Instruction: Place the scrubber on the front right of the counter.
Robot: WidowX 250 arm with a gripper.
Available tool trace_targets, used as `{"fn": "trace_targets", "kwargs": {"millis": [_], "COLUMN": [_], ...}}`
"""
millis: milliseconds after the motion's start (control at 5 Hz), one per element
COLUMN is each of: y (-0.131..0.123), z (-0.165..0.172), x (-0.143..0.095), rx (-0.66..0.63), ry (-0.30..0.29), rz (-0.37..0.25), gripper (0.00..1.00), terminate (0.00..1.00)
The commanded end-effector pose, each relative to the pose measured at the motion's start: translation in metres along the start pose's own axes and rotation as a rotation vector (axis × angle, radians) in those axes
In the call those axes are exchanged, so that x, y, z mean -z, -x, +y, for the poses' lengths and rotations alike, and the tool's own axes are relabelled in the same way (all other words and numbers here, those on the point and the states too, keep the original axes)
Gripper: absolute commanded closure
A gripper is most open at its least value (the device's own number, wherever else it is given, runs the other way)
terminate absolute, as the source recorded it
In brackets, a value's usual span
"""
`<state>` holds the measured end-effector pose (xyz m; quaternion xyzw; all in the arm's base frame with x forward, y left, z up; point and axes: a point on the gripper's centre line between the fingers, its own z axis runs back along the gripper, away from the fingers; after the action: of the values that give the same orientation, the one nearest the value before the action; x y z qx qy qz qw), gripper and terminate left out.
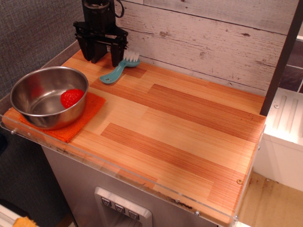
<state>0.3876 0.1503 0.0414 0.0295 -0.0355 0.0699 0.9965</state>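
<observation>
Scrubber (pixel 118 68) at roughly 11 o'clock on the counter (pixel 189 132), near the back wall (pixel 213 42): teal handle pointing toward 7 o'clock, white bristle head at the 1 o'clock end, lying flat on the planks. Gripper (pixel 104 57) just beside the scrubber at its 10 o'clock side, jaws spread apart with nothing between them — no grasp made yet.

Step in hand, by judgement: approach and grasp.
- Shift toward 3 o'clock until the jaws straddle the handle; avoid the bristle head, which is likely to give and slip.
- Turn the jaws across the handle's narrow width, then lower close to the wood before closing.
- Lift clear and carry toward 5 o'clock, the front right corner near the clear acrylic strip (pixel 142 176).

Materials: handle of smooth hard plastic, flat and thin — low profile, so little margin above the surface. Counter of striped light and reddish-brown wood, matte. At 9 o'clock, a polished steel bowl (pixel 47 97) holding a red object (pixel 72 98), seated on a woven orange cloth (pixel 80 118); well apart from the carry path.
</observation>
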Motion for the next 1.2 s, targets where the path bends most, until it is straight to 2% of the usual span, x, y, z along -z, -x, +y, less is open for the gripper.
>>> {"fn": "trace_targets", "kwargs": {"millis": [0,600,800,1000], "y": [-0.005,-0.002,0.0,0.001], "z": [-0.017,-0.02,-0.02,-0.02], "x": [-0.008,0.022,0.024,0.018], "rx": [0.057,0.05,0.047,0.055], "ry": [-0.013,-0.032,-0.023,-0.024], "rz": [-0.039,0.044,0.046,0.031], "gripper": [0.0,0.0,1.0,1.0], "terminate": [0.0,0.0,0.0,0.0]}}
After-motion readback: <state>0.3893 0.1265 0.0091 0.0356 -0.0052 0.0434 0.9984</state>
